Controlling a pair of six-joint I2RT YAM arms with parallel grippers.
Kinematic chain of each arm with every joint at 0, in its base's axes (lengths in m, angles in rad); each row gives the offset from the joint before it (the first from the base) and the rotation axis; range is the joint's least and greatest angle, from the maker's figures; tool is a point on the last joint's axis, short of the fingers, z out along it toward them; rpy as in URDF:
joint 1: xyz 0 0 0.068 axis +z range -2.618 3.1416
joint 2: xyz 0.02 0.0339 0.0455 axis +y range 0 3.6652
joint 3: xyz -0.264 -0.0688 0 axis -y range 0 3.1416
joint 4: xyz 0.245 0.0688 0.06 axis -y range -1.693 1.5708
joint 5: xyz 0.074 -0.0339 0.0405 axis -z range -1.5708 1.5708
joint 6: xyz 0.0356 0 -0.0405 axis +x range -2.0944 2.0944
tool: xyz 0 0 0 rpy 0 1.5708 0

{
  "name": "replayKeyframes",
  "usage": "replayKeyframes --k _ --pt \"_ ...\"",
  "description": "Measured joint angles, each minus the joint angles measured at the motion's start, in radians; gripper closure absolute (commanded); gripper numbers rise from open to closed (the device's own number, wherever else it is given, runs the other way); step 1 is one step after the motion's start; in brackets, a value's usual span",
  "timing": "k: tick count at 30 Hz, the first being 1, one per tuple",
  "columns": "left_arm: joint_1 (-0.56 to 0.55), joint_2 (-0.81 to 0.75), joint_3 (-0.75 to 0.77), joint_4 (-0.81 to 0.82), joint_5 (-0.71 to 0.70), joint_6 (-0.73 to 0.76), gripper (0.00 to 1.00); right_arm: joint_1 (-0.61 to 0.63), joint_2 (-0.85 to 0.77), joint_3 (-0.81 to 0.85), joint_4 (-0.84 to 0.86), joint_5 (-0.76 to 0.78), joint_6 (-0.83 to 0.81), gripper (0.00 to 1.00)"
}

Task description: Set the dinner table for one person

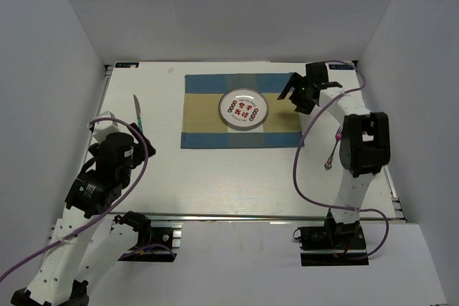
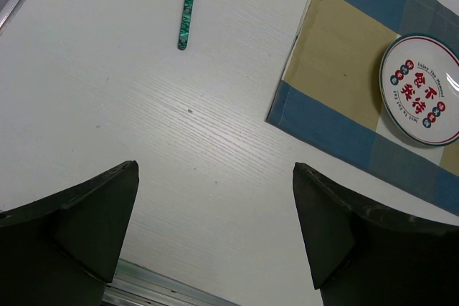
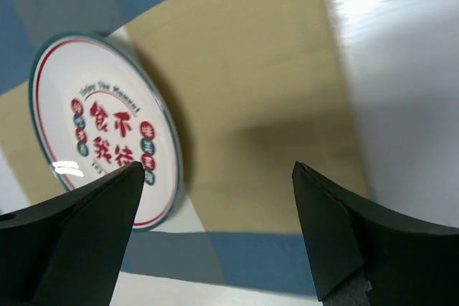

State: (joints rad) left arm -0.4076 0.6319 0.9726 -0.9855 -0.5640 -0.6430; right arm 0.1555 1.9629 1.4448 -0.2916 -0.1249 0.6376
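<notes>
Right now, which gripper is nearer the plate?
Right. The right gripper hangs open beside the plate, over the placemat; the left gripper is off the placemat, near the green-handled utensil.

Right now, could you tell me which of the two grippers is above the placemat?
The right gripper, open over the placemat beside the plate; the left gripper is over bare table near the knife.

Left wrist view: green-handled utensil (image 2: 186, 19) cut by top edge, plate (image 2: 423, 91) clipped at right.
</notes>
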Motion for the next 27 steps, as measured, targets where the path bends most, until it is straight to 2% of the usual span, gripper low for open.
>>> replayKeyframes --k 5,10,14,19,27 --pt "0.0 -0.001 0.0 0.0 0.003 0.001 0.02 -0.025 -0.217 -0.003 -0.186 0.268 -0.018 0.11" --pt "0.0 -0.001 -0.007 0.006 0.009 0.008 0.02 -0.06 -0.502 -0.138 -0.296 0.518 -0.013 0.11" --pt "0.0 -0.001 -0.016 0.021 0.026 0.02 0.02 -0.085 -0.644 -0.269 -0.373 0.668 0.013 0.11" --pt "0.0 0.019 -0.016 0.03 0.053 0.04 0.02 -0.126 -0.68 -0.378 -0.437 0.755 0.06 0.11" --pt "0.0 0.048 -0.018 0.045 0.084 0.061 0.02 -0.199 -0.657 -0.452 -0.436 0.791 0.098 0.11"
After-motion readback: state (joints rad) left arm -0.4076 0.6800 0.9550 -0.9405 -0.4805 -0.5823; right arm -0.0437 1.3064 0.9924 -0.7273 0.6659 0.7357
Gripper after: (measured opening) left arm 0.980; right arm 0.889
